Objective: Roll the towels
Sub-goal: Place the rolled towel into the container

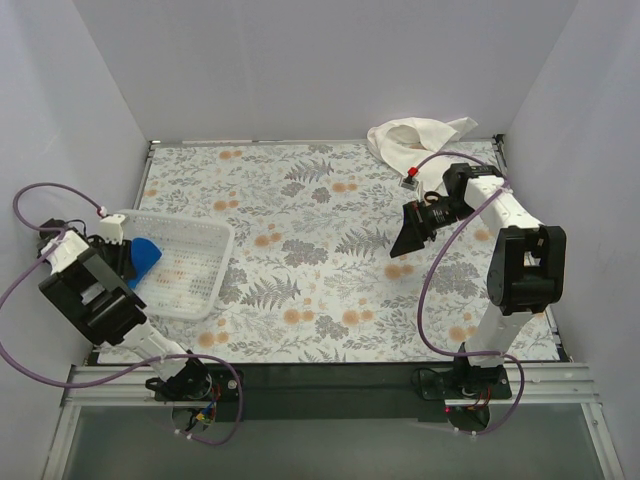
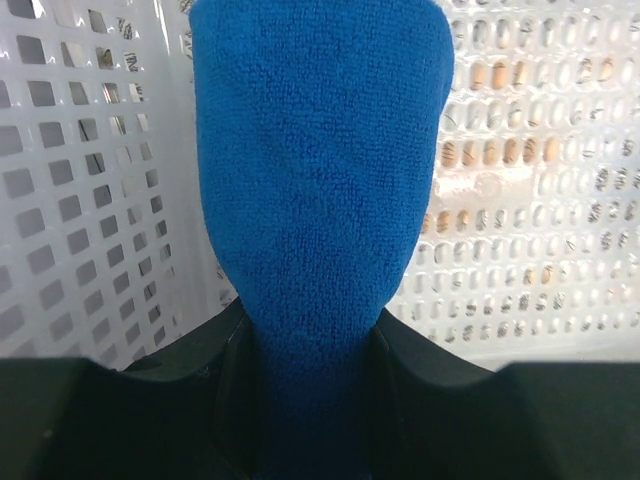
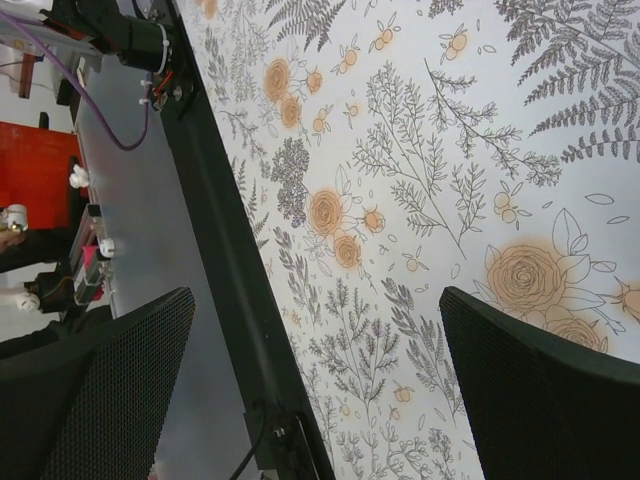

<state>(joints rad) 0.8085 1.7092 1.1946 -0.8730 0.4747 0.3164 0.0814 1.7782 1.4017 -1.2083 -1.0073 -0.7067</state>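
Observation:
My left gripper (image 1: 133, 258) is shut on the rolled royal blue towel (image 1: 146, 256) and holds it inside the left end of the white perforated basket (image 1: 205, 275). In the left wrist view the blue roll (image 2: 320, 200) fills the middle, pinched between the black fingers (image 2: 420, 400), with basket walls behind. The white towel (image 1: 412, 140) lies crumpled at the back right of the table. My right gripper (image 1: 408, 238) is open and empty, hovering above the floral table right of centre, in front of the white towel. The right wrist view shows its two fingers (image 3: 540, 390) and the tablecloth.
The basket stands at the left side of the floral tablecloth (image 1: 330, 250). White walls close in the table at the left, back and right. A black rail (image 1: 330, 375) runs along the near edge, also in the right wrist view (image 3: 235, 290).

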